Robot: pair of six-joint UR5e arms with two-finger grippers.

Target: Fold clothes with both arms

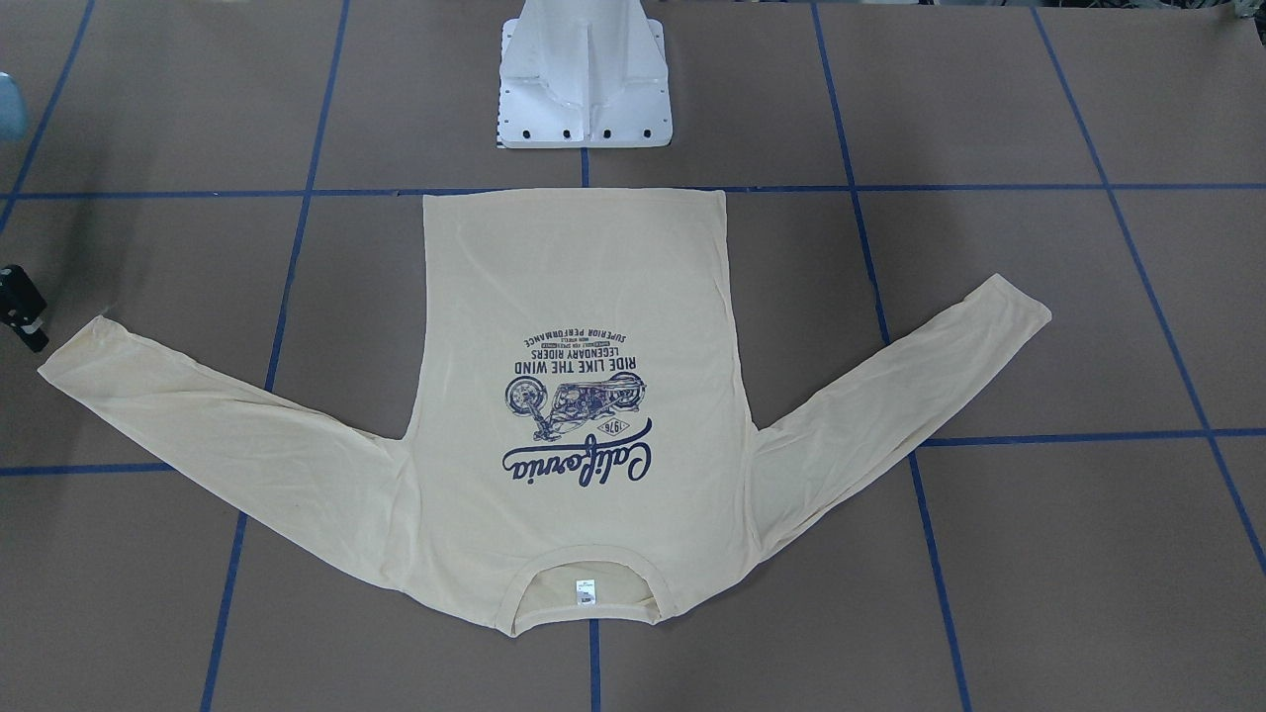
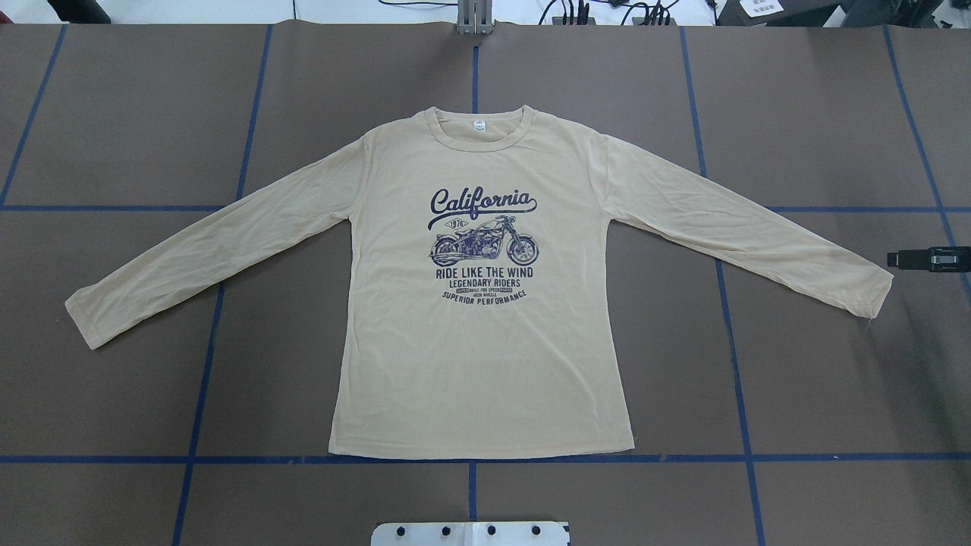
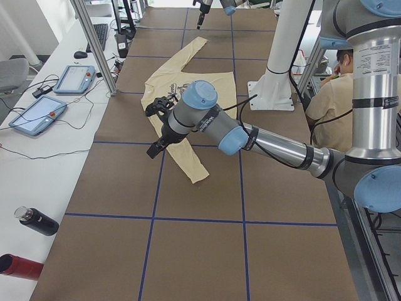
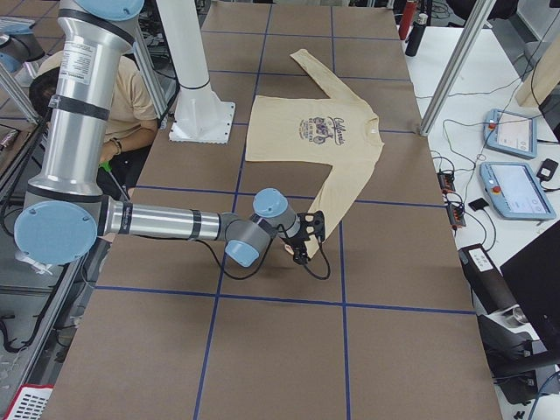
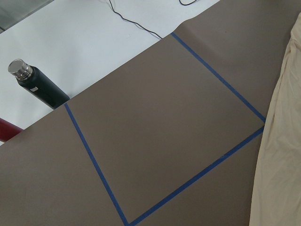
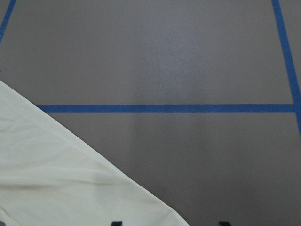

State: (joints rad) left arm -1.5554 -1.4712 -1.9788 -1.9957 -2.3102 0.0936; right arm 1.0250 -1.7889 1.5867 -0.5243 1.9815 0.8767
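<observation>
The clothes are one cream-yellow long-sleeved T-shirt lying flat and print-up on the brown table, both sleeves spread outward, collar away from the robot. My right gripper hovers low just beyond the right cuff, apart from it. The right wrist view shows its two fingertips set wide apart, so it is open with nothing held. My left gripper appears only in the exterior left view, raised above the left sleeve; I cannot tell whether it is open or shut. The left wrist view catches only a sleeve edge.
The white pedestal base stands at the shirt's hem side. Blue tape lines grid the table. A black bottle and a red one lie off the table's left end, beside control tablets. A seated person is behind the robot.
</observation>
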